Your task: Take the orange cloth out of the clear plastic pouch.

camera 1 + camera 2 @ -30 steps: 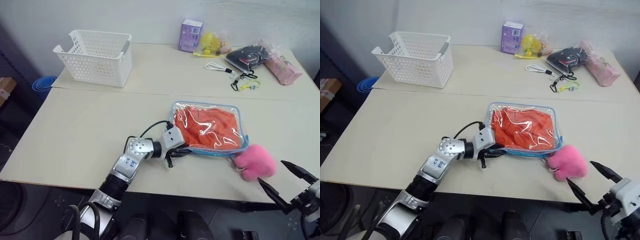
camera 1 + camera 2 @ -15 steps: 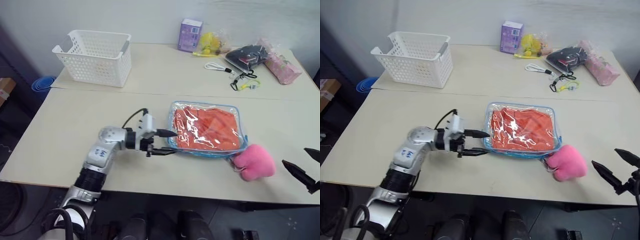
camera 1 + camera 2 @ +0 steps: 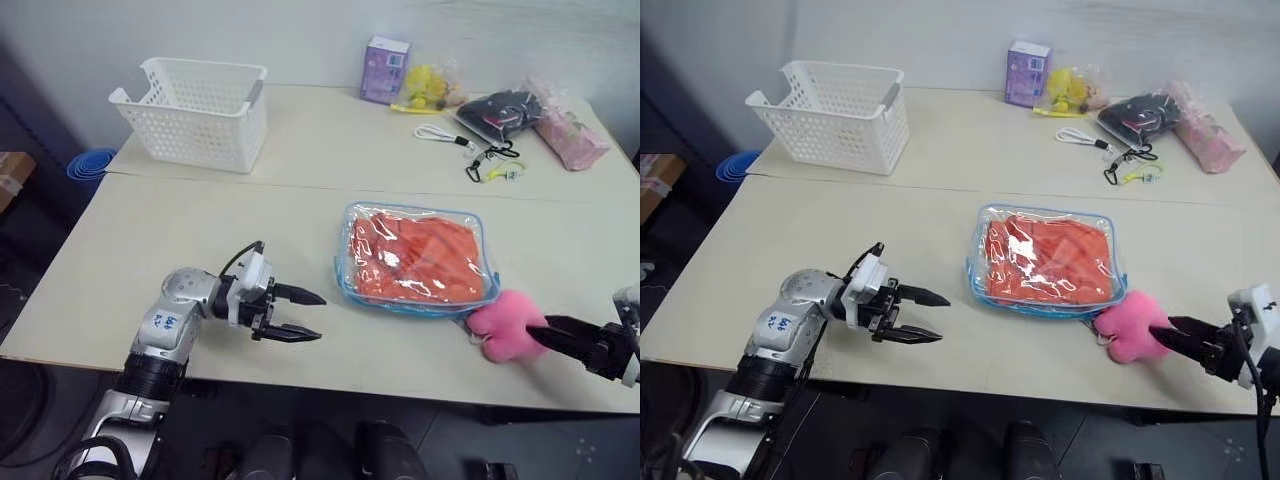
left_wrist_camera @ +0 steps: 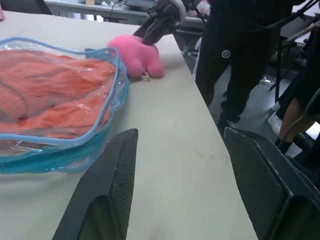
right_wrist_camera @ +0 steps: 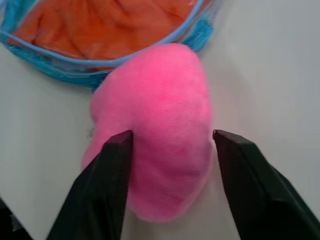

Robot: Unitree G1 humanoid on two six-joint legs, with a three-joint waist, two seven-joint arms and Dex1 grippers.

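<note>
So, going from the left: the white lattice basket [image 3: 195, 108] sits at the far corner of the bench [image 3: 200, 240], well away from the action. Nearer the front edge, the left pincer [image 3: 297, 314] hovers with its fingers spread and nothing between them, pointing across at the clear plastic pouch [image 3: 415, 257] from a short gap away. The pouch lies flat mid-bench with the orange cloth [image 3: 412, 262] inside it, so nothing is out yet. At the pouch's near right corner is the pink plush charm [image 3: 508, 324], and the right pincer [image 5: 170, 142] straddles it, fingers on either side; I can't tell if they're actually squeezing it. My guess: this is the pin-the-pouch step, and next the left has to find the zipper edge and open it.
</note>
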